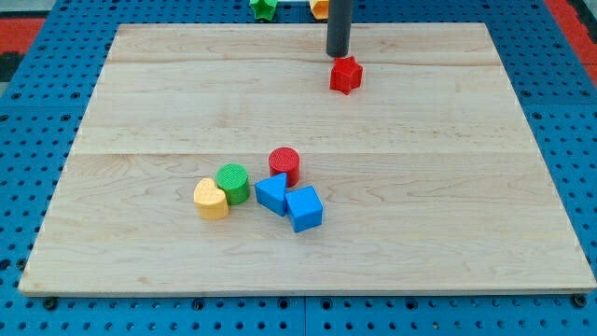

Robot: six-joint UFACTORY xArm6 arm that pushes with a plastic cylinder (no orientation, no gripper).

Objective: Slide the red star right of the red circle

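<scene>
Blue pegboard surrounds a pale wooden bench (140,103). Up near its top edge sits the red star (345,75), with my tip (337,54) just beside it at eleven o'clock — touching or not, I cannot tell. No fingers on this rod. Well below, a cluster: the red circle (284,165), a green circle (232,183) at its eight o'clock, a yellow heart (211,199) beside that, and two blue blocks (271,194) (303,208) at five o'clock. Beyond the top edge lie a green block (264,8) and an orange one (319,8) — shapes unclear.

My tip (337,54) just above the red star (345,76), red circle (284,165) well below
</scene>
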